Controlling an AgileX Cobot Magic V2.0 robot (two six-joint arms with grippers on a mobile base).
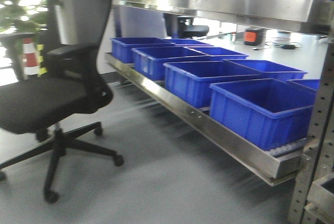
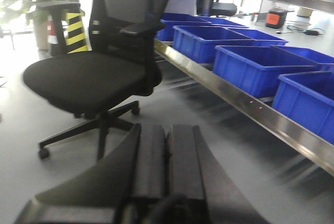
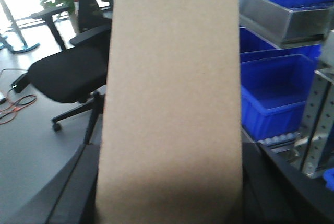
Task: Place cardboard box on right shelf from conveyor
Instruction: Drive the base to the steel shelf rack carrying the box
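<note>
A plain tan cardboard box (image 3: 172, 98) fills the middle of the right wrist view. My right gripper (image 3: 172, 182) is shut on it, with a dark finger pressed against each side. The left gripper (image 2: 168, 130) is shut, its pads together and nothing between them, above the grey floor. The stainless-steel shelf (image 1: 219, 130) runs along the right on perforated grey uprights (image 1: 313, 145), and it also shows in the left wrist view (image 2: 250, 106) and the right wrist view (image 3: 276, 20). The conveyor is out of view.
Several blue bins (image 1: 261, 109) fill the lower shelf level. A black office chair (image 1: 52, 104) stands on the floor to the left, also seen from the wrists (image 2: 88, 78) (image 3: 62, 72). A striped cone (image 1: 30, 54) stands behind it, and cables (image 3: 15, 104) lie on the floor.
</note>
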